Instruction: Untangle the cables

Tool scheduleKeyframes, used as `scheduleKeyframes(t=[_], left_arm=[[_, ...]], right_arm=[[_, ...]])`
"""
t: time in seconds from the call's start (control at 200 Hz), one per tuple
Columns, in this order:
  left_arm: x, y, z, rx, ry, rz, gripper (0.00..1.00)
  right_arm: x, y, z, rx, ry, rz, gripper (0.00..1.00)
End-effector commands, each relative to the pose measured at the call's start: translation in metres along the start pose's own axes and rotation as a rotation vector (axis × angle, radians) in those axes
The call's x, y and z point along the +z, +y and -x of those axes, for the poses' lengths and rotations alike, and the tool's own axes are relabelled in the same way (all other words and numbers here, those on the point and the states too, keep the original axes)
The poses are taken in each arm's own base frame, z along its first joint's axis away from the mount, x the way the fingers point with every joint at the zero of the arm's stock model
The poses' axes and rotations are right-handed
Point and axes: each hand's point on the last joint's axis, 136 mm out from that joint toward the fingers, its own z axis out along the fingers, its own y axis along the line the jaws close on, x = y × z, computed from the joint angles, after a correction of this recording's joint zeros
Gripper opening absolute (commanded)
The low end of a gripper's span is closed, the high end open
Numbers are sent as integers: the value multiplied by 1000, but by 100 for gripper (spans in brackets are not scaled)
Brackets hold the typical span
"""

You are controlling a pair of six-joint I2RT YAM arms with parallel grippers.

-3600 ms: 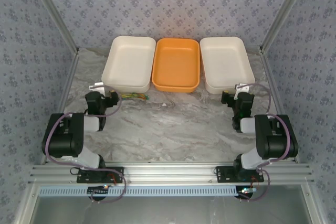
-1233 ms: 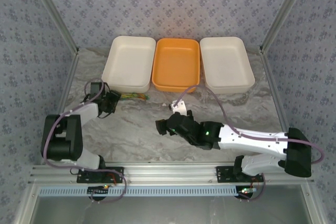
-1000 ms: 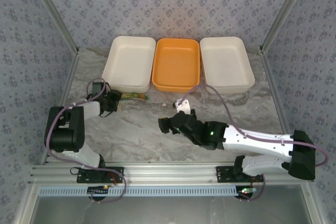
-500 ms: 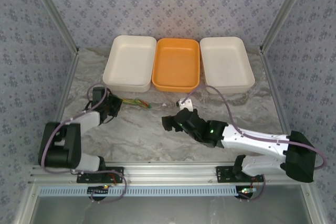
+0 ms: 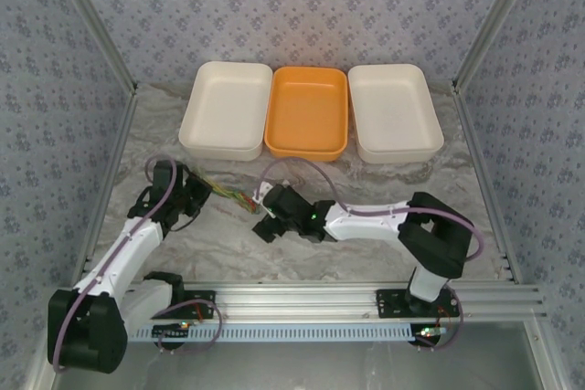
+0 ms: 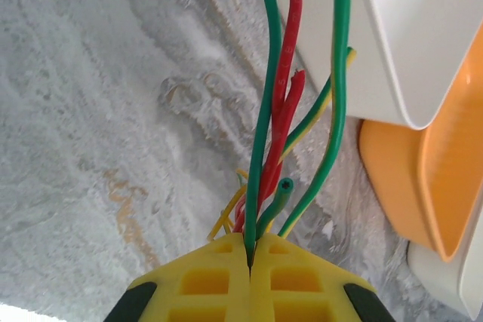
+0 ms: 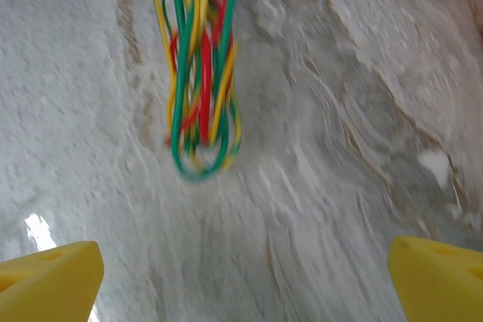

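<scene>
Three trays stand side by side along the far edge of the tabletop point(image 5: 384, 191): the left tray point(image 5: 224, 109), the middle tray point(image 5: 307, 111) and the right tray point(image 5: 394, 111). The cables point(image 5: 233, 195) are held above the tabletop in front of the left tray. The left hand point(image 5: 194, 195) clamps their left end, and the right hand point(image 5: 263, 214) sits just beyond their right end, fingers spread.

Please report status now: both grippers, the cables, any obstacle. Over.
Left gripper shut on the cables. Right gripper open, facing their looped end. Bundle tangled. White tray nearby, not touching.
</scene>
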Motion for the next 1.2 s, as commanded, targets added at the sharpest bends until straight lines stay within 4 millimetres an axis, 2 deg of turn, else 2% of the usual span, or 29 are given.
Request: scheduleKeyframes(t=[0.0, 0.095, 0.18, 0.335, 0.34, 0.355, 0.47, 0.625, 0.685, 0.764, 0.844, 0.874, 0.989, 1.059, 1.179, 1.194], left_arm=[[-6, -9, -10, 63, 58, -25, 0], [-10, -13, -12, 72, 65, -46, 0], [-15, -18, -12, 86, 65, -65, 0], [-18, -24, -14, 105, 80, -82, 0], [-18, -25, -14, 106, 80, -83, 0], [-18, -25, -14, 107, 81, -85, 0], [-21, -29, -16, 113, 88, -102, 0], [-29, -44, -15, 145, 86, -168, 0], [-32, -52, -14, 161, 80, -197, 0], [-37, -59, -13, 177, 78, -226, 0], [-38, -64, -13, 186, 85, -235, 0], [-38, -65, -14, 190, 91, -236, 0], [-38, -71, -15, 196, 108, -251, 0], [-39, -73, -15, 201, 107, -257, 0], [-43, -74, -13, 217, 99, -249, 0], [-43, -73, -13, 220, 98, -244, 0]], right_arm=[[9, 5, 22, -61, -18, 35, 99], [20, 7, 26, -33, -19, 71, 99], [29, 17, 26, -22, 7, 150, 99], [41, 24, 22, 8, 38, 205, 93], [40, 24, 30, 12, 22, 207, 93], [40, 23, 37, 21, 9, 210, 91], [47, 15, 41, 83, 23, 246, 74], [46, 19, 45, 129, 29, 341, 32], [44, 22, 46, 150, 40, 391, 22], [39, 24, 47, 161, 50, 419, 24], [35, 22, 47, 159, 44, 416, 50], [34, 22, 47, 160, 41, 418, 55], [36, 23, 47, 164, 55, 442, 56], [38, 23, 48, 168, 63, 448, 42], [34, 18, 54, 193, 35, 447, 2], [33, 18, 55, 197, 33, 446, 0]])
